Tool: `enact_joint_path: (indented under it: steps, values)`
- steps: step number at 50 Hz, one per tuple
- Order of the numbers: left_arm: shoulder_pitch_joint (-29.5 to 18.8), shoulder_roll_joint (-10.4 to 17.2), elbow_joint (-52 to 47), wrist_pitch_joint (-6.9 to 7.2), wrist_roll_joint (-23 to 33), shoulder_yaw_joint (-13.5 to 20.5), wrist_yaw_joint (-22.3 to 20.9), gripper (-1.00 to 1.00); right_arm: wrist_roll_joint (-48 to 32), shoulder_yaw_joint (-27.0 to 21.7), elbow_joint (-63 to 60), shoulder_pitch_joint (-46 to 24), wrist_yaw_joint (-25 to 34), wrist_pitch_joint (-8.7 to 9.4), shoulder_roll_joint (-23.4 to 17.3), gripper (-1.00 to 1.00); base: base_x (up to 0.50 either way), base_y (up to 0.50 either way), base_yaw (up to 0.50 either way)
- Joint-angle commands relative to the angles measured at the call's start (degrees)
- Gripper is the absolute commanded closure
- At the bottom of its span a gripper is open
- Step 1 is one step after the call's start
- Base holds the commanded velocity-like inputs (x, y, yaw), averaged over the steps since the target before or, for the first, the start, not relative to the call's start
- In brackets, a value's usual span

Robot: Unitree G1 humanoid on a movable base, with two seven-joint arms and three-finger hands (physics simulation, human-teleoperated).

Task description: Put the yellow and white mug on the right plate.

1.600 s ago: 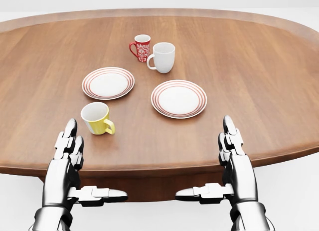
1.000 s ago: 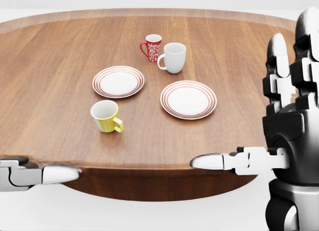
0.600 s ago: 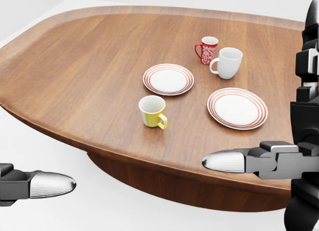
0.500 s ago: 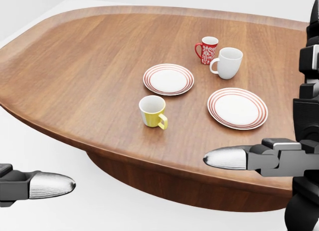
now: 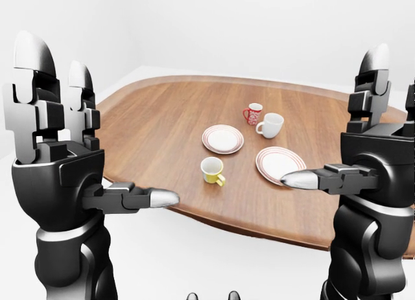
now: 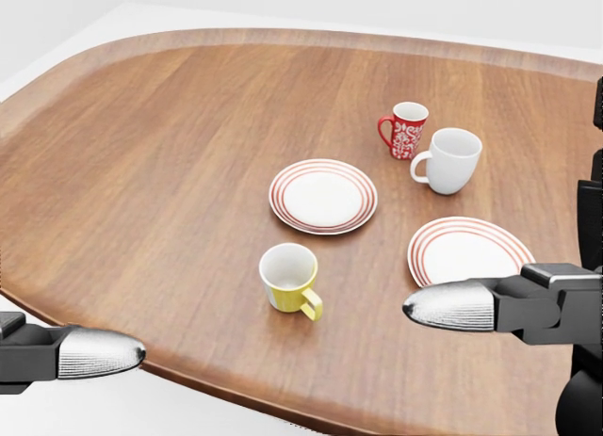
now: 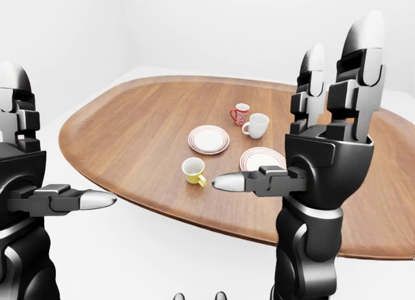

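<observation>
Both hands up and spread, left hand (image 5: 58, 151) and right hand (image 7: 327, 151) empty, and the view has slid closer: yellow mug (image 6: 290, 278) sits untouched, right plate (image 6: 469, 251) at its three o'clock, approach only.

The camera is moved closer, so the table (image 6: 141, 172) is seen bigger in the head view. The yellow and white mug (image 6: 290, 278) and plates are shown lower.
</observation>
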Motion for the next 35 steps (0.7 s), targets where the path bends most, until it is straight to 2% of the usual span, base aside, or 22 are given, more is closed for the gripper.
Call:
enact_joint_path:
  steps: [1, 14, 31, 35]
  values:
    - [-0.15, 0.03, -0.03, 0.00, 0.09, 0.20, -0.16, -1.00, -0.42, 0.72, 0.14, 0.60, 0.22, 0.00, -0.11, -1.00, 0.48, 0.14, 0.00]
    - [-0.30, 0.08, -0.44, 0.00, 0.18, 0.07, -0.12, -1.00, -3.85, 2.55, 1.62, 1.28, 1.12, 0.00, -0.54, -1.00, 0.46, 0.14, 0.00]
    - [-0.23, 0.07, -0.49, 0.00, 0.13, -0.02, -0.36, -1.00, -6.56, 3.42, 1.47, 2.63, 3.81, 0.00, 0.95, -1.00, 0.00, 0.00, 0.00]
    - [-0.47, 0.14, -0.82, 0.00, 0.05, 0.12, -0.34, -1.00, -2.74, 1.53, -0.95, 2.62, 4.60, 0.00, 2.09, -1.00, 0.10, 0.03, 0.00]
